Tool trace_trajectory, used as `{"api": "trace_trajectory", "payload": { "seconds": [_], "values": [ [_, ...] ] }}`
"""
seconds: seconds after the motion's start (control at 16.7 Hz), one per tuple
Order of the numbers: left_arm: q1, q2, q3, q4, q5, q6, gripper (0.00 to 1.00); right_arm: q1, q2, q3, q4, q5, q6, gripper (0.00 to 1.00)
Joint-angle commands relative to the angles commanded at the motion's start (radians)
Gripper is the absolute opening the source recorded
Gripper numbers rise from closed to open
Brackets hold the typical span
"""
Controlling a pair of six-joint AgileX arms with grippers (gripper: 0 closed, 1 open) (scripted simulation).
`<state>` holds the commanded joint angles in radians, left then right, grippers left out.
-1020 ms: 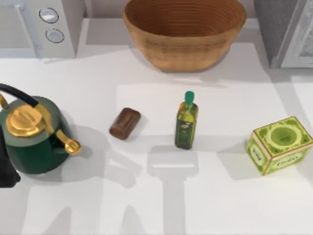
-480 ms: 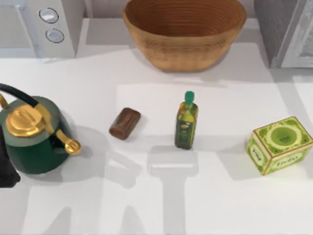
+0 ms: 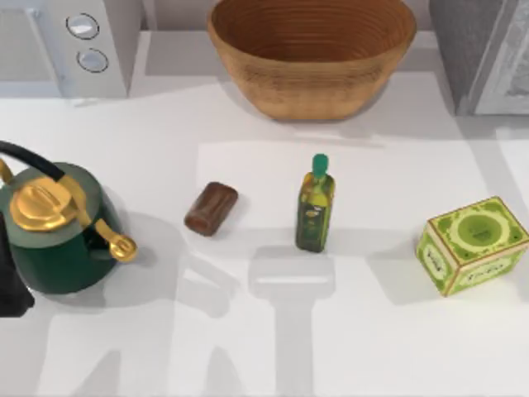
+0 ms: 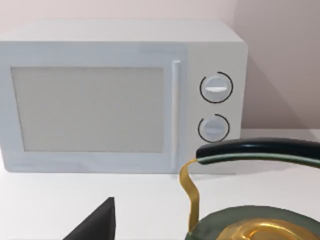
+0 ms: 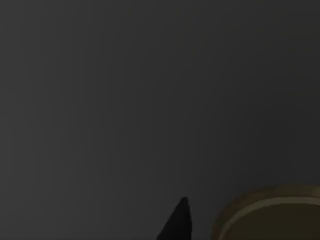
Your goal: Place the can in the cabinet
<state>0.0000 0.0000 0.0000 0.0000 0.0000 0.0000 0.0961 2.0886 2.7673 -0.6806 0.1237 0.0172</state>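
White table seen from above. Small object: dark brown, glossy, lying near the table's middle, left of the green-capped bottle and apart from it. Bottle upright. Green printed box near the right edge, well apart from the brown object. Woven basket at the back centre. Green kettle with gold lid and black handle at the left edge, its spout pointing toward the brown object. White microwave at the back left corner; grey cabinet at the back right corner. Left arm dark at the far left edge, just beside the kettle; grip state: cannot tell. Left wrist view: microwave front with two dials, kettle handle before it. Right wrist view: dark, the can's round rimmed end at the lower right.
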Motion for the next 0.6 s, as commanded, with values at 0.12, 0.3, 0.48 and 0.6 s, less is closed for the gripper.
{"api": "trace_trajectory", "payload": {
  "seconds": [0.12,0.3,0.48,0.6],
  "values": [
    [0.0,0.0,0.0,0.0,0.0,0.0,1.0,0.0,0.0,0.0,0.0,0.0,0.0,0.83],
    [0.0,0.0,0.0,0.0,0.0,0.0,1.0,0.0,0.0,0.0,0.0,0.0,0.0,1.0],
    [0.0,0.0,0.0,0.0,0.0,0.0,1.0,0.0,0.0,0.0,0.0,0.0,0.0,1.0],
    [0.0,0.0,0.0,0.0,0.0,0.0,1.0,0.0,0.0,0.0,0.0,0.0,0.0,1.0]
  ]
}}
